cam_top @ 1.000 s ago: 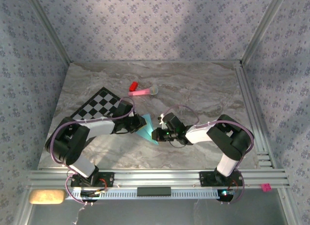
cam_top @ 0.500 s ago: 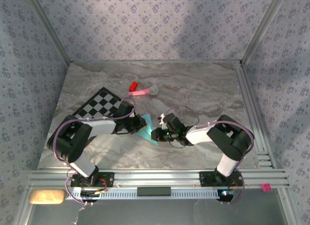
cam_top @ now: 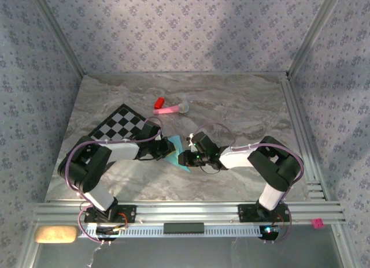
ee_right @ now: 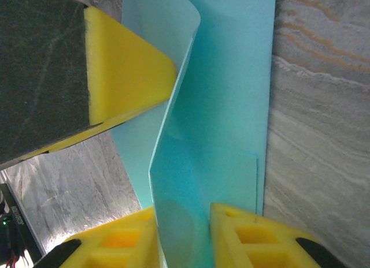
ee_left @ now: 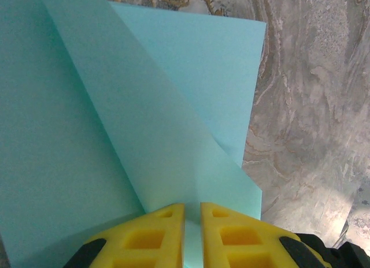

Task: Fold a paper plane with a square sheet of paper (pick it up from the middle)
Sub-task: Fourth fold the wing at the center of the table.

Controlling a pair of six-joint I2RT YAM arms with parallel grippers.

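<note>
Just past the right corner of the checkered mat (cam_top: 120,125), on the marble table (cam_top: 248,115): the light-blue sheet (cam_top: 174,146), partly folded, one pointed end toward the near edge. Leaves wide bare marble right of the mat, out to the side rail, and a bare strip nearer than the mat, down to the front rail. Beyond the mat's far corner, well apart from the sheet: a pink stick toy (cam_top: 169,110) with a small red piece (cam_top: 158,101) at its end.

Left gripper (cam_top: 163,153), low, just beside the mat's right corner. Stands slightly parted over the sheet. In its wrist view (ee_left: 192,209), yellow pads all but together, a sliver of paper in the slit, a diagonal fold running away from them, the sheet's (ee_left: 144,106) right edge straight against bare marble.

Right gripper (cam_top: 181,159), on the sheet's side away from the mat, close to the left one. Stands parted in its wrist view (ee_right: 184,213), a raised, curling flap of the sheet (ee_right: 231,106) passing through the gap, brushing one pad, not pinched. Across from it, one yellow pad (ee_right: 124,77) of the left gripper, touching the same flap
</note>
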